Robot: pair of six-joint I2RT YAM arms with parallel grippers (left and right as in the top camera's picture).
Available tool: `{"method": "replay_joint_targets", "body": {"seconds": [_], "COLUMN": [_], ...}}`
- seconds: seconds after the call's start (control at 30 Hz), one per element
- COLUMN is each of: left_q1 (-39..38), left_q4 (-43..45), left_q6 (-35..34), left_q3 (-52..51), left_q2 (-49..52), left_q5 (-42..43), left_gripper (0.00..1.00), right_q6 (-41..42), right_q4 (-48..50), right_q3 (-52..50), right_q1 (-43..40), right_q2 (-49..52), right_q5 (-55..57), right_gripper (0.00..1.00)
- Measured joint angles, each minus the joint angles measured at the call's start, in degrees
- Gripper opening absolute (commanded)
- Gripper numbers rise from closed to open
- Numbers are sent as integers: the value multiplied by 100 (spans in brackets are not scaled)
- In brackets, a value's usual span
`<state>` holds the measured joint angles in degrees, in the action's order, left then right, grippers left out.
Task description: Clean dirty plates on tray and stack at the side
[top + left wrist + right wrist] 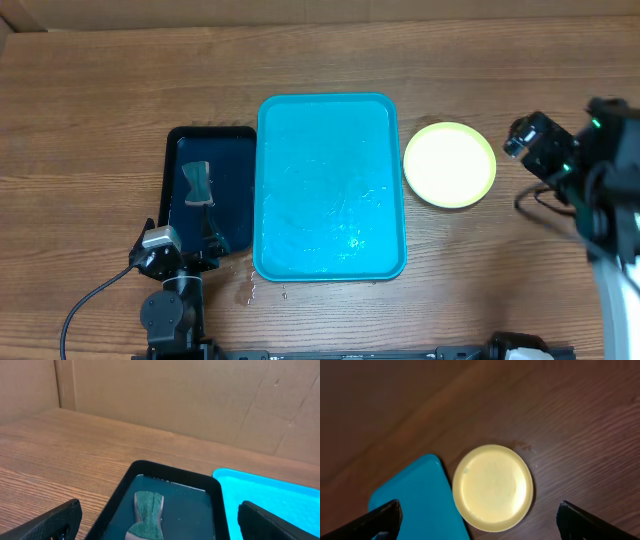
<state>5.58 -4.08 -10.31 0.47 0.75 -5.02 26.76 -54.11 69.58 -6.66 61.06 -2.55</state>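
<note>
Looking down from overhead, turquoise tray (330,250) sits mid-table, light green plate (449,164) just beside its right edge, black tray (232,190) with sponge (197,183) along its left. Left wrist: left gripper (160,512) spread wide, holding nothing, facing the sponge. Right wrist: right gripper (480,512) also wide, nothing held, above the plate.

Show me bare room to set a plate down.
Bare wood: the strip beyond the black tray, turquoise tray and green plate; left of the black tray; in front of the plate. Crowded: the tray-to-plate gap, around the left end effector.
</note>
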Motion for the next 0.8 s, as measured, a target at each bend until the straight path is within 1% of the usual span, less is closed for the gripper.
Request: {"method": "replay_joint_targets", "body": {"seconds": [0.13, 0.17, 0.2, 0.33, 0.43, 0.57, 0.63, 0.8], "left_q1": [0, 0, 0, 0, 0, 0, 0, 0], "left_q4": [0, 0, -2, 0, 0, 0, 2, 2], "left_q6": [0, 0, 0, 0, 0, 0, 0, 0], "left_q3": [0, 0, 0, 0, 0, 0, 0, 0], "left_q2": [0, 0, 0, 0, 0, 0, 0, 0], "left_q5": [0, 0, 0, 0, 0, 0, 0, 0], "left_gripper": [100, 100, 100, 100, 100, 100, 100, 100], "right_q6": [-2, -2, -4, -2, -105, -535, -776, -1156], "right_q4": [0, 2, 2, 0, 122, 820, 1305, 2841], "right_q3": [0, 0, 0, 0, -11, -192, -442, -1537], "right_q1": [0, 2, 7, 92, 310, 614, 695, 717], "right_q2": [-1060, -1185, -1543, -2162, -2704, -3383, -3740, -4677], "right_q5": [17, 42, 192, 584, 872, 1043, 1043, 855], "right_gripper": [100, 100, 100, 100, 100, 100, 100, 100]}}
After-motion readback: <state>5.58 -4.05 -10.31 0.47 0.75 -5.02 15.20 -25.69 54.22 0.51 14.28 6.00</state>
